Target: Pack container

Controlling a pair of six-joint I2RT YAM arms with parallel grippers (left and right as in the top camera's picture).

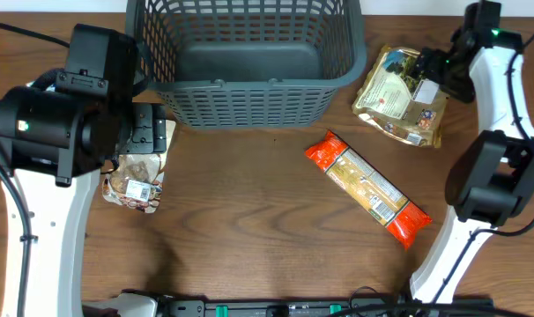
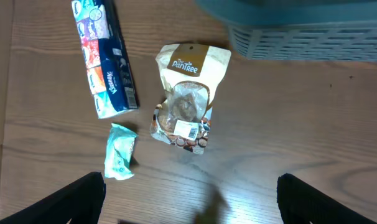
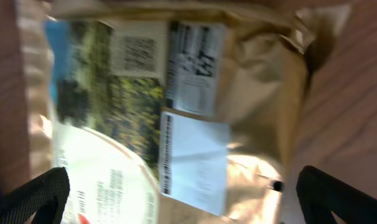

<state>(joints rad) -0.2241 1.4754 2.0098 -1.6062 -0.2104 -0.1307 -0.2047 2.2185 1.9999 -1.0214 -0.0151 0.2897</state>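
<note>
I am hovering my right gripper [image 3: 182,190], fingers spread and empty, over the gold foil packet [image 3: 195,124], centring for a firm mid-body pinch, the dark grey lattice basket [image 1: 249,106] standing near it; my left gripper [image 2: 191,199] is likewise hanging open.

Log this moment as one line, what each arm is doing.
container: nothing visible inside | left gripper: open above PanTree pouch | right gripper: open over gold bag | pasta packet: outside container
</note>
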